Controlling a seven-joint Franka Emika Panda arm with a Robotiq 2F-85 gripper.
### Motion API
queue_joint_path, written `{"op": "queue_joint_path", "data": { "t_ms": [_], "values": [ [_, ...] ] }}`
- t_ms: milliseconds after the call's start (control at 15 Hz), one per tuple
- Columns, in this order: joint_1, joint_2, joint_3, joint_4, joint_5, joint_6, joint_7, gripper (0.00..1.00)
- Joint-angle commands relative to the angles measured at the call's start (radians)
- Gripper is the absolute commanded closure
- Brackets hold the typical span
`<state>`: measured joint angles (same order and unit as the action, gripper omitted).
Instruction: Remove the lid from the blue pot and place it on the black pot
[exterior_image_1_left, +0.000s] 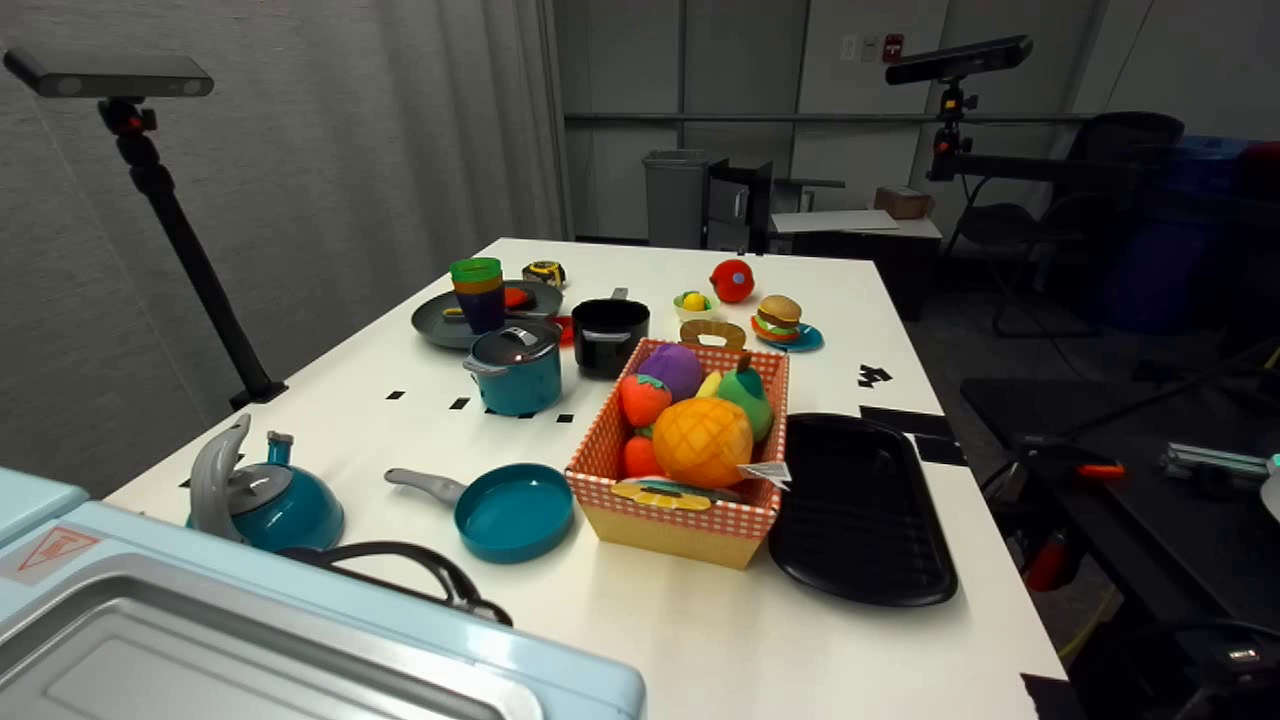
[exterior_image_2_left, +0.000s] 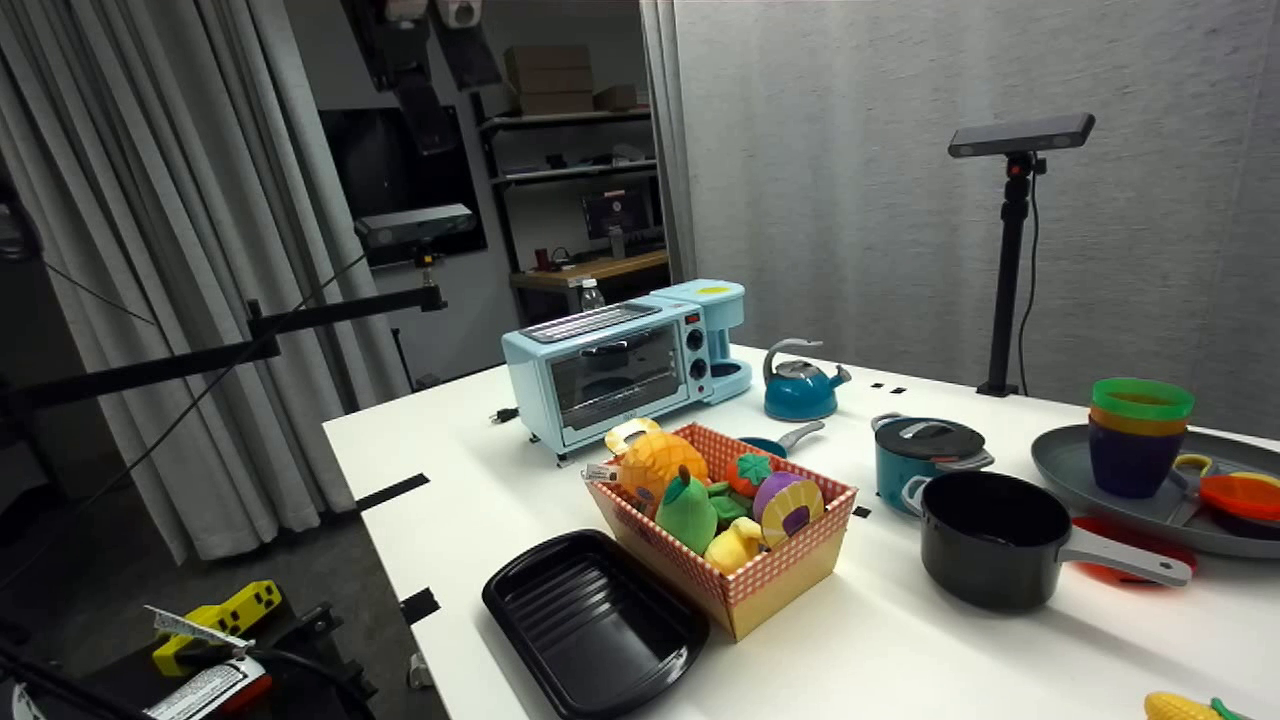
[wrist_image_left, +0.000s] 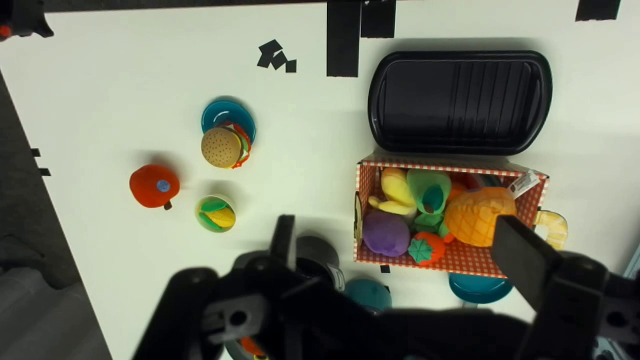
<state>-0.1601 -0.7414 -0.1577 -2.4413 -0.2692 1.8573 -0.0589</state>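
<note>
The dark lid rests on top of the teal-blue pot, with its small handle upward, in both exterior views. Beside it stands the black pot, uncovered, its grey handle pointing away from the blue pot. Seen from above in the wrist view, my gripper is wide open and holds nothing. Its left finger and body partly cover the black pot there. Only part of the blue pot shows below the jaws, and its lid is mostly hidden.
A checked basket of plush fruit stands near both pots, with a black tray alongside. A teal frying pan, kettle and light-blue oven are nearby. Stacked cups stand on a grey plate.
</note>
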Motion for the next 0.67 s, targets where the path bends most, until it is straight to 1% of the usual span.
{"op": "queue_joint_path", "data": {
  "t_ms": [0, 67, 133, 200, 267, 600],
  "values": [
    [0.000, 0.005, 0.003, 0.016, 0.013, -0.031, -0.003, 0.00],
    [0.002, 0.003, 0.000, 0.012, 0.015, -0.018, -0.004, 0.00],
    [0.025, 0.200, 0.004, 0.166, 0.018, 0.023, 0.009, 0.00],
    [0.033, 0.215, -0.003, 0.169, 0.030, 0.060, 0.005, 0.00],
    [0.038, 0.253, -0.003, 0.199, 0.036, 0.085, 0.004, 0.00],
    [0.037, 0.552, 0.012, 0.395, 0.039, 0.197, 0.010, 0.00]
  ]
}}
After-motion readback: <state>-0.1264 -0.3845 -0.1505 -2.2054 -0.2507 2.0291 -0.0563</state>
